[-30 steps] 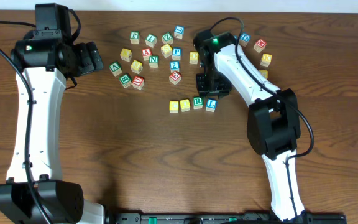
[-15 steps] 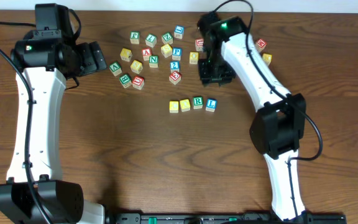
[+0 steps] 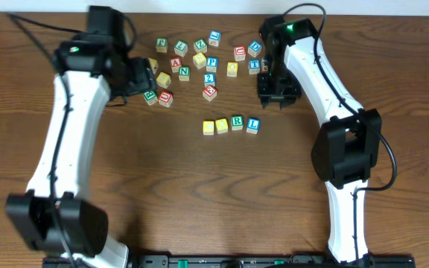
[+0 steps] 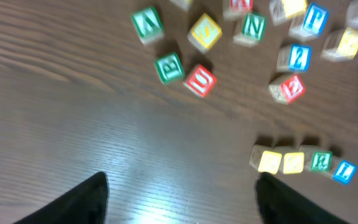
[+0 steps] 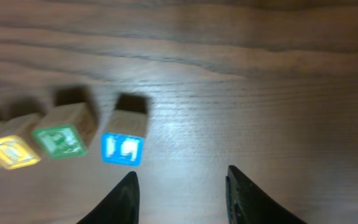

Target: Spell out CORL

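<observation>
Four cubes make your row mid-table [image 3: 162, 186]. Left to right from overhead: a yellow cube [image 3: 208, 126], a 2nd yellow cube [image 3: 222, 126], the R cube [image 3: 237, 122], then the L cube [image 3: 252, 125]. They sit side by side, touching or v. nearly so, w/ the R cube a touch farther back than the others. Can't read any letters on the yellow tops.

The loose pile [image 3: 199, 59] lies behind the row, apart from it. Its nearest piece is a red cube [image 3: 210, 92].

Left gripper [image 3: 136, 76] hangs over the left edge of the pile, well apart from the row. On its wrist cam the gripper [image 4: 180, 177] has jaws spread wide w/ nothing btwn them, only bare wood. The row shows at that view's lower right.

Right gripper [image 3: 278, 95] sits behind and to the right of the L cube, near it but not touching. Its wrist cam shows the gripper [image 5: 181, 173] w/ jaws parted and nothing btwn them. The L cube [image 5: 123, 140] is just beside one finger [image 5: 124, 198], and the R cube [image 5: 64, 134] is next along.
</observation>
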`<state>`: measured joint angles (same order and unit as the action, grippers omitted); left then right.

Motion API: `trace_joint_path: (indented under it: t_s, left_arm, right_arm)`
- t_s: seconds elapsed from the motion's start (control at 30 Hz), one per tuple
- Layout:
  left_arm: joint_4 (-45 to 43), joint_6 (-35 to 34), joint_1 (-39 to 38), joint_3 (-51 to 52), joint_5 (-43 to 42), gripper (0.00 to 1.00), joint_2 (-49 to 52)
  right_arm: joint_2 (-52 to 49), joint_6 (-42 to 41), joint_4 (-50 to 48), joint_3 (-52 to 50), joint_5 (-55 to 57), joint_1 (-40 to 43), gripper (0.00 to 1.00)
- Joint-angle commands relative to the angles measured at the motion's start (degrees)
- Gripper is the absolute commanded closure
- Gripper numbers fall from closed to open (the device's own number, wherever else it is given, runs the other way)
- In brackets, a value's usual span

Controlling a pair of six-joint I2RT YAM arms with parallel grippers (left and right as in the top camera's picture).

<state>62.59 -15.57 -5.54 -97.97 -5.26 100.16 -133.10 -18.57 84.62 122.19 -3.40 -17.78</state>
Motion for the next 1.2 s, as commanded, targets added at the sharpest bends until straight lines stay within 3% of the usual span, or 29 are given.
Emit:
trace_joint_path:
  t_s: [0.0, 0.07, 0.33, 0.7, 1.17]
  left_arm:
    - [0.46, -2.01, -1.86, 0.26, -0.33, 0.34, 4.00]
    - [0.72, -2.86, -2.80, 0.26, -0.33, 0.50, 5.68]
    - [1.77, -5.40, -5.20, 1.70, 0.68, 0.92, 9.20]
    - [-6.45, -7.06, -5.27, 11.89, 1.11, 0.92, 9.20]
    - [-10.43, -7.87, -9.81, 13.40, 1.18, 0.92, 9.22]
  right_arm:
    - [1.73, 0.57, -1.46, -3.91, 0.02, 0.13, 0.62]
    - [1.73, 0.20, -3.08, -6.34, 0.02, 0.13, 0.62]
    - [1.73, -1.14, -7.08, -13.53, -0.20, 0.13, 0.64]
    - [1.73, -1.09, -10.14, -16.61, -0.81, 0.11, 0.64]
    - [1.73, -1.11, -11.91, -16.65, -2.19, -1.03, 0.62]
